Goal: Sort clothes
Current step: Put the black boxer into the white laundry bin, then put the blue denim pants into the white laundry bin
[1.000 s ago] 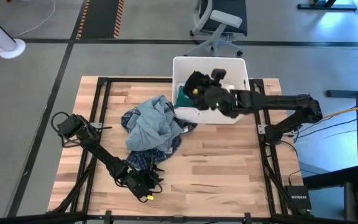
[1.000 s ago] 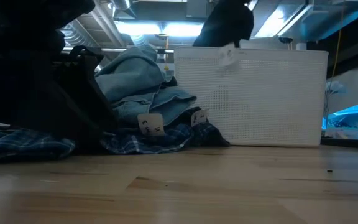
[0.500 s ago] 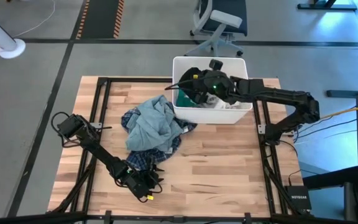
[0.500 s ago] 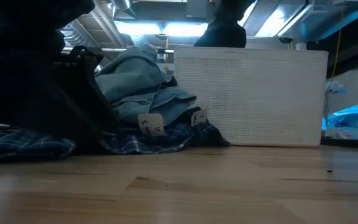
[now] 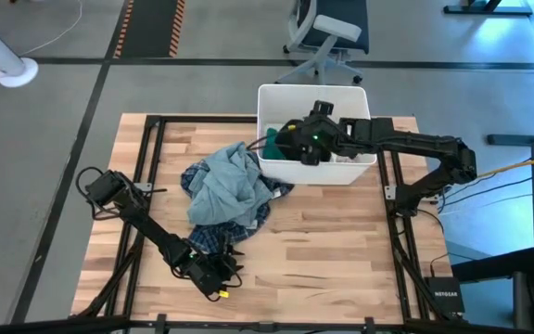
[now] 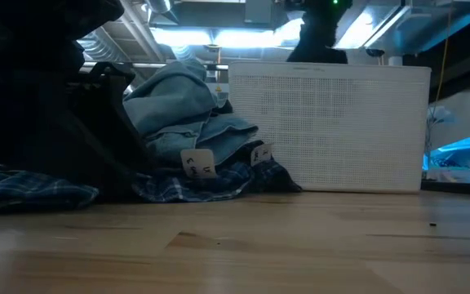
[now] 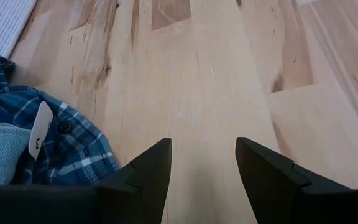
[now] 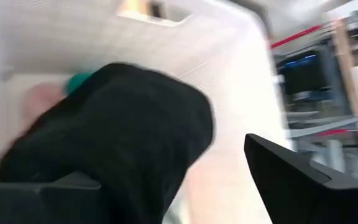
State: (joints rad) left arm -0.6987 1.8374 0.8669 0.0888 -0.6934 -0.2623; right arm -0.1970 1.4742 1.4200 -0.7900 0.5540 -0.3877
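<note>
A heap of clothes lies mid-table: a light blue-grey garment (image 5: 230, 186) (image 6: 178, 106) on top of a dark blue plaid one (image 5: 213, 237) (image 6: 210, 184) with white tags. My right gripper (image 5: 302, 139) (image 8: 166, 186) hangs open over the white bin (image 5: 313, 88) (image 6: 333, 131), tipped down into it. A black garment (image 8: 117, 124) sits between and below its fingers, above teal (image 8: 79, 79) and pink (image 8: 36, 99) clothes in the bin. My left gripper (image 5: 216, 278) (image 7: 204, 155) stands open over bare wood at the near left, beside the plaid garment (image 7: 73, 143). My right gripper has its fingers spread on either side of the black garment inside the bin. The garment covers part of one finger (image 8: 42, 199) in the blurred wrist view, so I cannot tell whether it touches that finger.
The bin stands at the table's far edge, right of the heap. An office chair (image 5: 327, 37) is on the floor beyond it. Black frame rails (image 5: 151, 186) run along the table's left and right sides. Bare wood (image 5: 341, 260) spans the near right.
My right gripper has stayed at about the same place across the bin, but sunk a little and tipped further down. The black garment, which hung with its white tag above the bin's rim, has gone down into the bin.
</note>
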